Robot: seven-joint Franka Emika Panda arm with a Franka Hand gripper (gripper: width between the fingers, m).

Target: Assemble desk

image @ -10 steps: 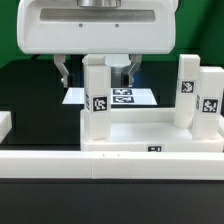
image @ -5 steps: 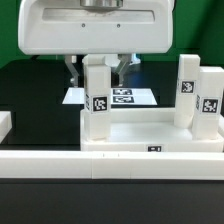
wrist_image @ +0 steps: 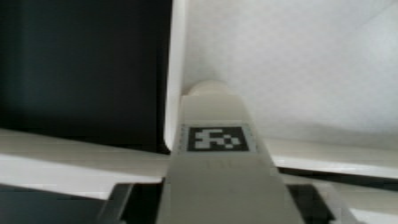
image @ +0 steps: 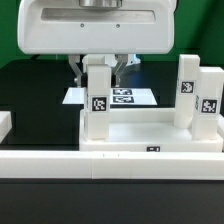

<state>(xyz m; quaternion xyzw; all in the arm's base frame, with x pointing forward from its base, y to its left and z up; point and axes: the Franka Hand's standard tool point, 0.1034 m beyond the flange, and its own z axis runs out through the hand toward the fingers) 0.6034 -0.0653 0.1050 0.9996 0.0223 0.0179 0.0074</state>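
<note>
The white desk top [image: 150, 141] lies rim up with a square leg [image: 97, 98] standing upright in its corner on the exterior view's left. My gripper [image: 98, 67] hangs straight over that leg, shut on its upper end, one finger on each side. Two more tagged legs [image: 186, 92] [image: 208, 105] stand in the corners on the exterior view's right. In the wrist view the held leg [wrist_image: 217, 140] runs up the middle with its tag showing, the gripper [wrist_image: 222, 206] around it and the desk top [wrist_image: 302, 80] beyond.
The marker board [image: 127, 97] lies on the black table behind the desk top. A long plain white rail [image: 110, 165] runs across the front. A small white block [image: 5, 124] sits at the exterior view's left edge.
The fingers stood wide apart either side of the leg a second ago and have closed in onto it. The leg has turned slightly and the desk top has shifted slightly to the exterior view's left.
</note>
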